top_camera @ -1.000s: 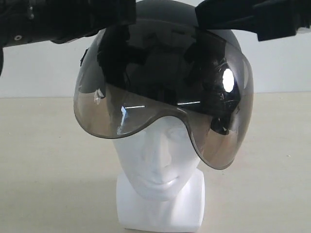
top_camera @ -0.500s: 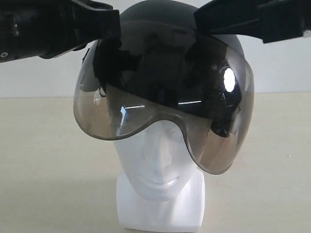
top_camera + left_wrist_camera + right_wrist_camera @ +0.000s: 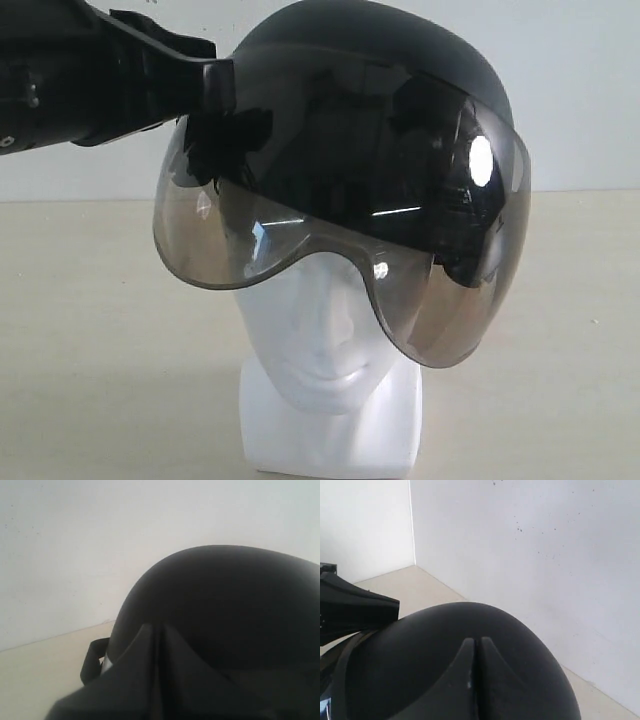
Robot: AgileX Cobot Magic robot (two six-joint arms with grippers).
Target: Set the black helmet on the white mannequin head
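The black helmet sits over the crown of the white mannequin head. Its smoky visor hangs in front of the forehead and eyes, leaving the nose, mouth and neck base in sight. My left gripper comes in from the upper left, shut, with its tip against the helmet's side above the visor edge. In the left wrist view the shut left gripper lies against the helmet's shell. My right gripper is shut just above the helmet's dome and is out of the exterior view.
The head stands on a beige table in front of a white wall. A black strap loop hangs at the helmet's edge. The left arm's dark body shows beside the helmet in the right wrist view.
The right arm has lifted away from the helmet's top and left the exterior view. The left gripper has moved down slightly and stays at the helmet's side. The helmet rests a little lower on the right.
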